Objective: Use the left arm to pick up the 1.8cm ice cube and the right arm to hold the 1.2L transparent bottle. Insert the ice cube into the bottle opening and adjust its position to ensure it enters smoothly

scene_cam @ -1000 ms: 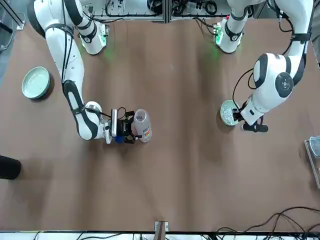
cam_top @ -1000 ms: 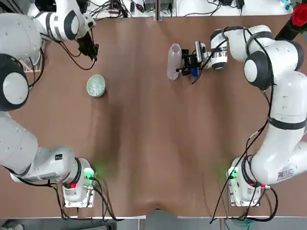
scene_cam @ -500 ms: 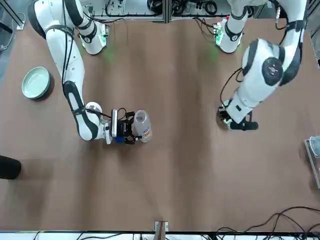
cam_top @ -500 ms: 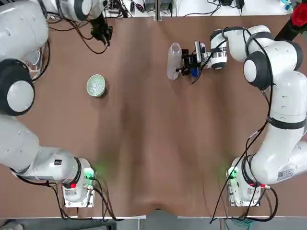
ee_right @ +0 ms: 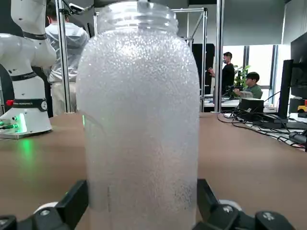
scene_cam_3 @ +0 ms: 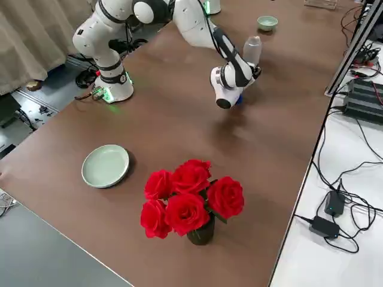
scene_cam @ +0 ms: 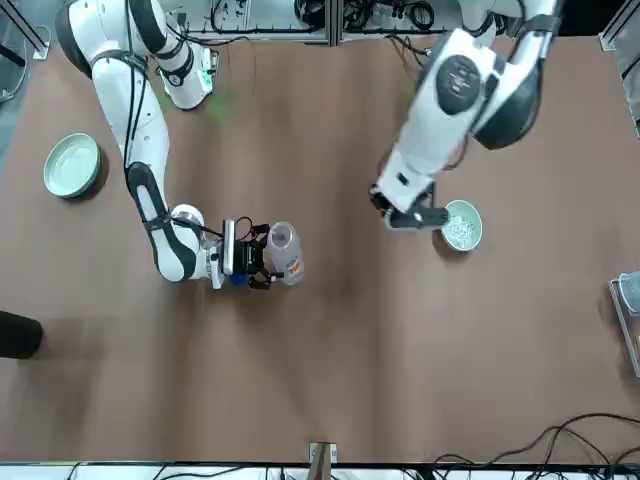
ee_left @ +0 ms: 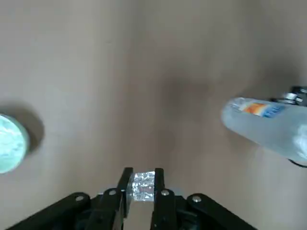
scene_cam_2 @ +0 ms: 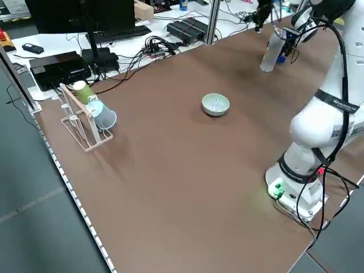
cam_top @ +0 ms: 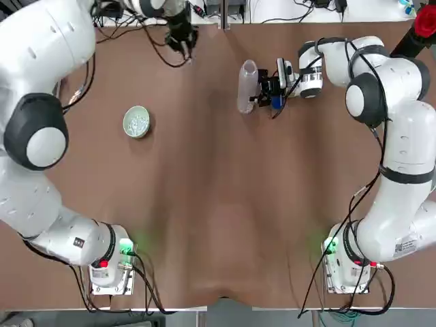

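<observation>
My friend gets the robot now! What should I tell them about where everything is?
Left pincer: shut on a small clear ice cube, up in the air, between the pale green bowl of ice and the bottle.
Right pincer: shut on the clear plastic bottle, holding it upright on the brown table.
A small blue piece is part of the right pincer.
Done: cube picked up, bottle held.
Left: bring the cube over the bottle's open mouth, drop it in, and nudge it if it sticks.
</observation>
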Controlling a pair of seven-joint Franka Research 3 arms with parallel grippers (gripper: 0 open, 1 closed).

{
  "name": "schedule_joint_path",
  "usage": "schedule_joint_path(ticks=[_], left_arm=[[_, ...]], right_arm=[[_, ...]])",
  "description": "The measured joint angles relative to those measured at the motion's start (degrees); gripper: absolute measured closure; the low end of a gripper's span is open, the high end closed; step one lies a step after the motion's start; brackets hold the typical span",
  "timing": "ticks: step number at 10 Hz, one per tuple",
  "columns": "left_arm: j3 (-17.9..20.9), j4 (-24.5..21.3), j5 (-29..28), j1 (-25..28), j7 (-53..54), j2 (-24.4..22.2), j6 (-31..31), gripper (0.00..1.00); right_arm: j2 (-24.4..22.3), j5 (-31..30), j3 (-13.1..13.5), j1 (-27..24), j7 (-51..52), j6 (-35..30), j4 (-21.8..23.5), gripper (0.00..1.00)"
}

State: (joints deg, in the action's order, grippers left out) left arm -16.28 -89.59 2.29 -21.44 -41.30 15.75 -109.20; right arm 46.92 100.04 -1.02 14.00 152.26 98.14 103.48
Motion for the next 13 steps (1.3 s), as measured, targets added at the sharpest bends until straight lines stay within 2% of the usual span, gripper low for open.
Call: schedule_joint_path(ticks=[2, 4, 5, 7, 8, 11, 13], left_arm=[[0.25, 7.6, 0.0, -4.92, -6.51, 4.11, 1.39, 0.78], [2.25, 14.26, 0.0, -10.69, -11.22, 9.76, 1.87, 0.78], [5.43, 17.13, 0.0, -15.08, -13.13, 12.65, 1.74, 0.78], [17.04, 21.57, 0.0, -26.78, -16.55, 17.27, 0.04, 0.78], [20.16, 23.63, 0.0, -30.47, -17.86, 19.0, -0.75, 0.78], [20.99, 29.83, 0.0, -31.67, -20.07, 23.23, -3.54, 0.78], [21.14, 31.03, 0.0, -31.5, -20.79, 24.44, -6.18, 0.78]], right_arm=[[0.0, 0.0, 0.02, 0.0, 0.04, 0.0, -0.11, 0.0], [0.02, 0.0, 0.03, -0.01, 0.2, 0.0, -0.14, 0.0], [0.03, 0.0, 0.04, -0.01, 0.24, -0.01, -0.17, 0.0], [0.03, 0.0, 0.04, -0.01, 0.29, -0.02, -0.33, 0.0], [0.03, 0.0, 0.04, -0.01, 0.29, -0.02, -0.4, 0.0], [0.1, 0.0, 0.05, -0.01, 0.31, -0.02, -0.54, 0.0], [0.13, 0.0, 0.06, -0.01, 0.31, -0.02, -0.78, 0.0]])
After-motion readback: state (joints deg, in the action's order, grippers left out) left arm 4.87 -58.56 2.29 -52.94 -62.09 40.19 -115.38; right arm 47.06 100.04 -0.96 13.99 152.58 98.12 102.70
